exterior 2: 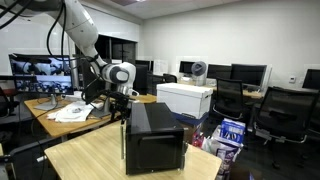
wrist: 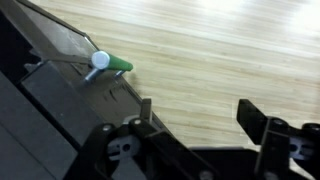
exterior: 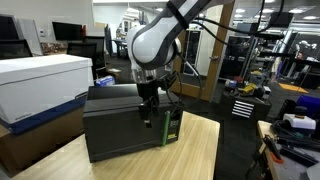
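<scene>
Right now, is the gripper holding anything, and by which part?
Nothing is held. The gripper stands open by the black box, only the wooden table showing between its fingers.

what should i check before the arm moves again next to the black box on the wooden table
1. Open state of the gripper, nothing between its fingers: ok.
2. Fingers apart from the small green and white handle: ok, it lies ahead of them at the black box's edge.
3. Upright stand of the black rectangular box on the light wooden table: ok.
4. Whether the handle is fixed or loose: fixed to the black box.
5. Arm apart from the large white box: ok.
</scene>
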### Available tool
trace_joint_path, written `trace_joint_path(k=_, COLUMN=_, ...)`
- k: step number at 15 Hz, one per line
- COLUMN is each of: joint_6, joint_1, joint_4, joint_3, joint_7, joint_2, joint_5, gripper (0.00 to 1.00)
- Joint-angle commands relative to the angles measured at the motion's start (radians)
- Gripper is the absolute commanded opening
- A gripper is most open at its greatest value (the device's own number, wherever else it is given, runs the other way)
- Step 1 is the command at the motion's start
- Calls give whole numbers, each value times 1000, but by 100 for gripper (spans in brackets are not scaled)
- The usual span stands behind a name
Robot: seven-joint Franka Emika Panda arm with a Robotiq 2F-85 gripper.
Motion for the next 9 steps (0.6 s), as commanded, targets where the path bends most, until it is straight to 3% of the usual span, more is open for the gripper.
trace_joint_path(k=1, joint_6=44, joint_1=-59, joint_4=-26, joint_3=13, joint_7=19, joint_2=-41, joint_5=112, gripper=100)
trace_joint_path(k=4, joint_6=52, joint_1=-53, joint_4=-55, joint_3=0, joint_7=34, joint_2=-85, joint_5=129, gripper=100)
trace_joint_path(k=9, joint_6=27, joint_1=-32, joint_4=-116, joint_3=-23, joint_7=21, joint_2=-196, joint_5=46, gripper=100)
